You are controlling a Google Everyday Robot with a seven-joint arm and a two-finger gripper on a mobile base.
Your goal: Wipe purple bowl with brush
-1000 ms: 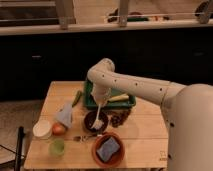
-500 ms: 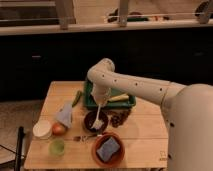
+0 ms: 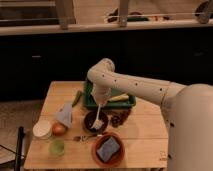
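Purple bowl [image 3: 95, 121] sits near the middle of the wooden bench [image 3: 142, 135], just in front of the green tray [image 3: 90, 102], so the arm can reach it from above without crossing the other things. The tool [image 3: 101, 106] hangs over the bowl's far rim with the arm bent steeply downward, and the brush [image 3: 98, 116] runs from it down and slightly left, its white head lying inside the dark bowl. That slant looks deliberate: it probably lets the bristles drag across the inner surface instead of poking straight down. The tool appears to be pinching the cream handle near its upper end, which would leave most of the stick free to sweep. Whether the bristles actually press on the bowl's floor is too fine to tell. The orange-brown bowl with its blue-grey pad [image 3: 108, 148] sits just in front and to the side, near the purple bowl but apart from it, and a thin metal utensil [image 3: 80, 138] lies beside both. A dark cluster [image 3: 119, 119] rests close to the bowl on the other side, so wide strokes could knock it. I judge the brush to be at rest.
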